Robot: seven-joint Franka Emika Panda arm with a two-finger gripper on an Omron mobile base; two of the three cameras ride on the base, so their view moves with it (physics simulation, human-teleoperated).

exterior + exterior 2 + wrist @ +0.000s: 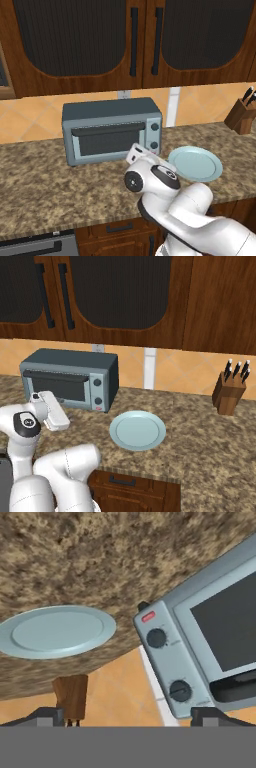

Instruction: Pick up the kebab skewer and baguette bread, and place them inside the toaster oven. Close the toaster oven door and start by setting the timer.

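The toaster oven (112, 130) sits on the granite counter (40, 185) against the tiled wall, its door (107, 140) shut and upright, the bar handle along the door's top edge; on its right-hand panel are two knobs (156, 638), one above the other, with a small red button above them in the hand view; just to the right of the oven lies a pale blue plate (137, 430), bare; well to the right of the oven a wooden knife block (227, 391) stands by the wall. The gripper (132, 716) hovers in front of the oven's knob side, its tips spread wide and holding nothing. Neither skewer nor baguette can be made out anywhere near the oven; judging by this, the task is near its end, the food most likely already inside the oven; the next move likely calls for going to the knobs and setting the timer, the door staying shut.
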